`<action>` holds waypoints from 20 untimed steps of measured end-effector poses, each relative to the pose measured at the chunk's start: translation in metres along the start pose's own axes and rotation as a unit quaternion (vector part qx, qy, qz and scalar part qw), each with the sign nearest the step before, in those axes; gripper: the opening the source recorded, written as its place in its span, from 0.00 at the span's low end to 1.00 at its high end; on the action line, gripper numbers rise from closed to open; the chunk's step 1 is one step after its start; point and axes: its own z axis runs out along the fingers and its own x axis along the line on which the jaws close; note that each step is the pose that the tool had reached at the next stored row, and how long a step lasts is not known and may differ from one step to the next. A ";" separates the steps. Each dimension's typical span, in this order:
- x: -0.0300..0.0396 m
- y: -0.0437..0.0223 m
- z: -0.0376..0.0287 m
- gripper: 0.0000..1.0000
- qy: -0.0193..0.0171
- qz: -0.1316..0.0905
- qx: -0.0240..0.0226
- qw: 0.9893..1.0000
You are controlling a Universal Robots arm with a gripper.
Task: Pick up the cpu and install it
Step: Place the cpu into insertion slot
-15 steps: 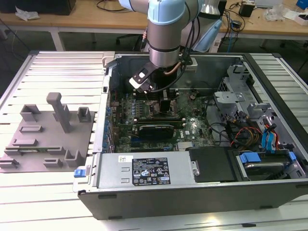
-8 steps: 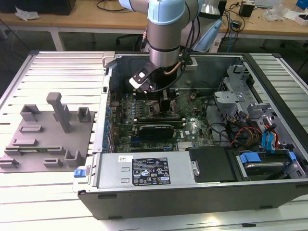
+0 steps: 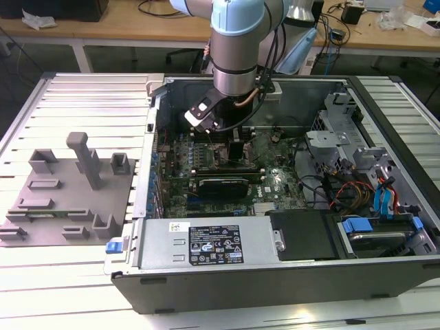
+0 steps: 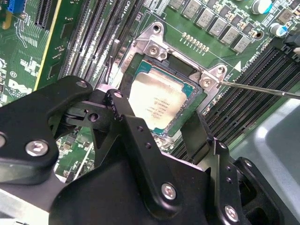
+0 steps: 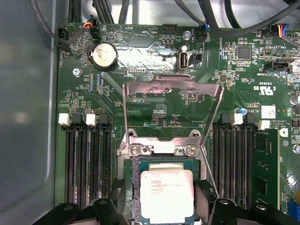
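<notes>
The arm point(image 3: 237, 48) reaches down into an open computer case point(image 3: 275, 285) that lies flat on a slatted metal table point(image 3: 89, 89). Its gripper point(image 3: 235, 152) is low over the motherboard point(image 5: 234, 93), nearer the case's far wall than the near wall where the power supply point(image 3: 206, 244) sits.

In both wrist views the cpu point(image 5: 166, 190) lies inside the socket point(image 5: 161, 149), silvery top facing up, with its green rim showing along the edges. The socket's metal cover plate point(image 5: 171, 89) stands raised at the socket's edge, and the thin latch lever point(image 4: 262, 89) juts out to one side.

The jaws stand on two opposite sides of the cpu, close against its edges. They are part open and do not clamp it.

Banks of memory slots point(image 5: 86, 159) run along both sides of the socket, and a coin battery point(image 5: 103, 55) sits beyond the raised plate, toward a corner of the board. Beside the case, on the exterior view's left, a grey parts tray point(image 3: 69, 199) rests on the table, well apart from the gripper.
</notes>
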 end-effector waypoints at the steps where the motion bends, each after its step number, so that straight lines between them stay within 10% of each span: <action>1: 0.0002 0.0000 0.0000 0.69 0.000 0.000 0.000 1.000; 20: 0.0002 0.0000 0.0000 0.55 0.000 0.004 0.000 1.000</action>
